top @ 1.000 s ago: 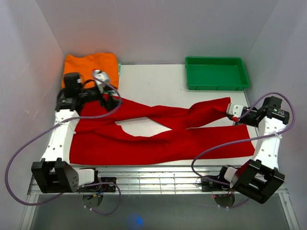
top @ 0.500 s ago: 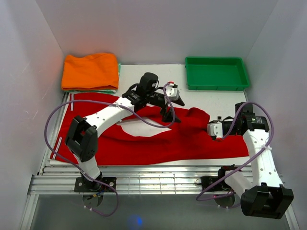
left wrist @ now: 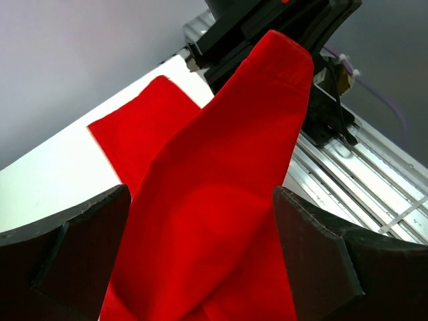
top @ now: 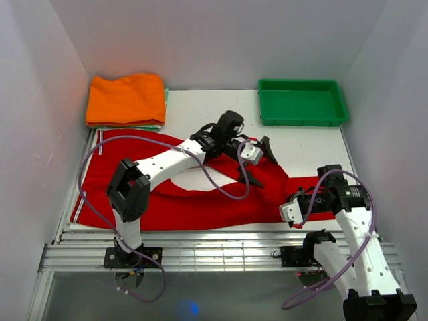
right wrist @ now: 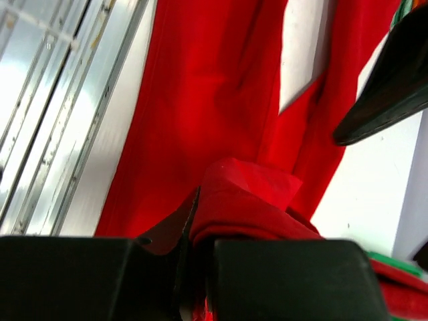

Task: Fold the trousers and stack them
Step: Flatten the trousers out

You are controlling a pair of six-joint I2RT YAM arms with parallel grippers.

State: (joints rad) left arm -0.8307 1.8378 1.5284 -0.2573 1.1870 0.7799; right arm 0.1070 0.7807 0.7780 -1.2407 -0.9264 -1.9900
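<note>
One folded orange garment [top: 126, 99] is lying well off to the left of the left gripper [top: 257, 164], at the back corner of the white table [top: 200, 107]. One pair of red trousers [top: 167, 200] is sprawling beneath that gripper, whose fingers are standing apart around a lifted leg. The right gripper [top: 289, 211], nearer the front, is pinching a trouser fold. One green tray [top: 301, 82] is sitting beyond it, and plain white walls [top: 221, 40] are closing us in.

We look down from above and behind the arm bases [top: 127, 256] onto the whole table [top: 200, 110]. Our left wrist camera sits close, facing the rails [left wrist: 374, 180] at the frame's right; our right wrist camera looks down closely. All share the red trousers [top: 200, 204].
</note>
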